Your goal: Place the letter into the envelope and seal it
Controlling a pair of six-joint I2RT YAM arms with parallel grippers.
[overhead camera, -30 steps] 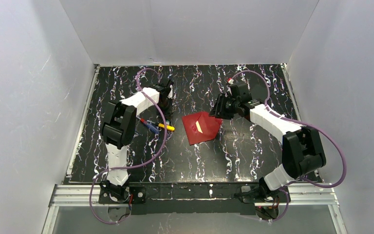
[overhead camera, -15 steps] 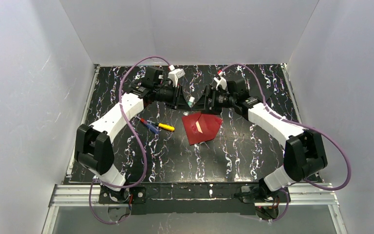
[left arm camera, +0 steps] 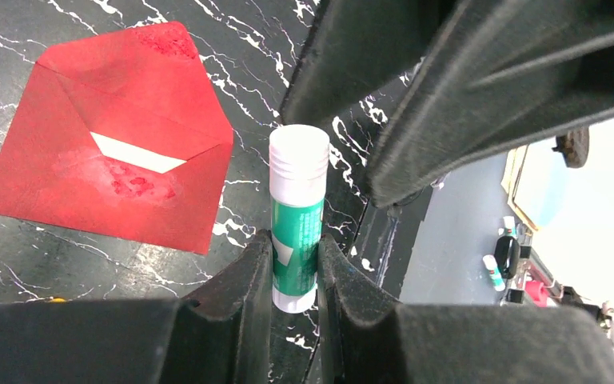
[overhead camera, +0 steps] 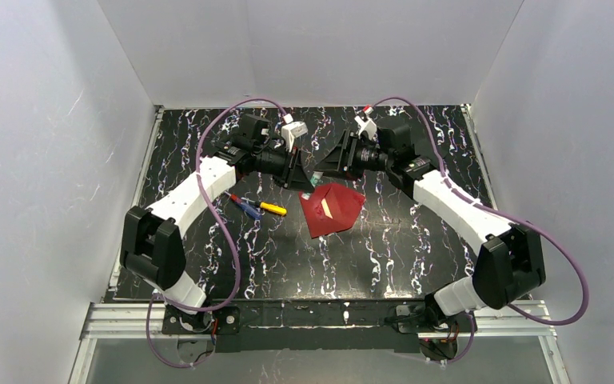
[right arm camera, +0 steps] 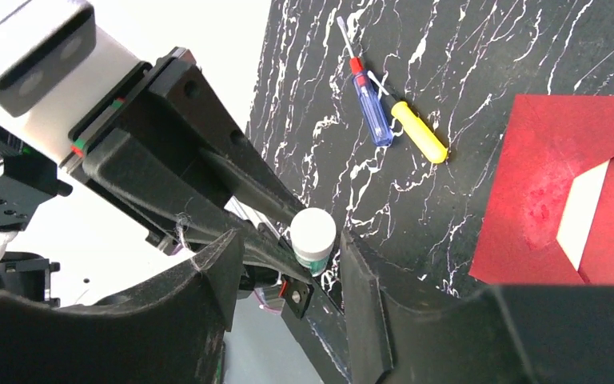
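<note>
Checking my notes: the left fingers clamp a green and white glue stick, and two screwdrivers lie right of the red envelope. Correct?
One slip: the blue screwdriver and the yellow screwdriver lie left of the envelope, as the top external view shows. The left fingers do clamp the glue stick.

Marbled table (overhead camera: 416,264) in white booth
3 plain white walls (overhead camera: 312,48) enclose it; metal rail (overhead camera: 120,320) along the near edge.

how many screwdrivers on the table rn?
2. A small blue-handled screwdriver and a small yellow-handled screwdriver lie next to each other on the black marbled table, left of the dark red paper envelope. None appear hidden.
</note>
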